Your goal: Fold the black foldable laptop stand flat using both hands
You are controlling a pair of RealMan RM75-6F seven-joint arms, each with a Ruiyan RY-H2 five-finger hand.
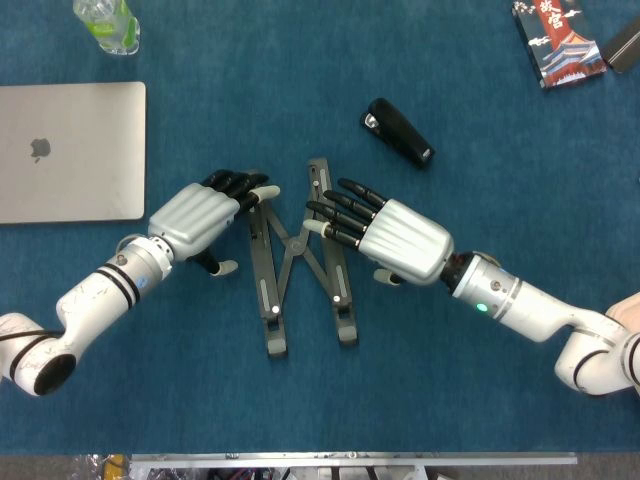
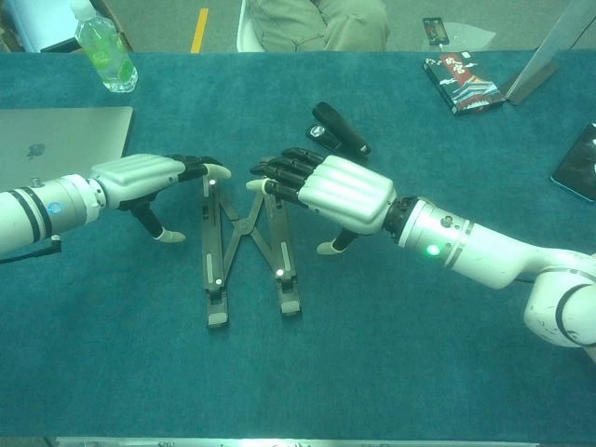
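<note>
The black laptop stand (image 1: 267, 285) (image 2: 216, 265) lies on the blue table at the centre, its two long bars still spread and joined by crossed links. My left hand (image 1: 198, 216) (image 2: 140, 175) reaches in from the left, fingers stretched out, with the fingertips (image 1: 262, 190) touching the far end of the left bar. My right hand (image 1: 400, 238) (image 2: 345, 191) comes in from the right, fingers spread, its tips resting over the far end of the right bar. Neither hand grips the stand.
A shut silver laptop (image 1: 70, 150) (image 2: 56, 130) lies at the left, with a green bottle (image 1: 105, 25) (image 2: 107, 58) behind it. A black stapler-like object (image 1: 398, 132) (image 2: 337, 128) sits just beyond the stand. A printed box (image 1: 557, 40) (image 2: 461, 82) lies far right.
</note>
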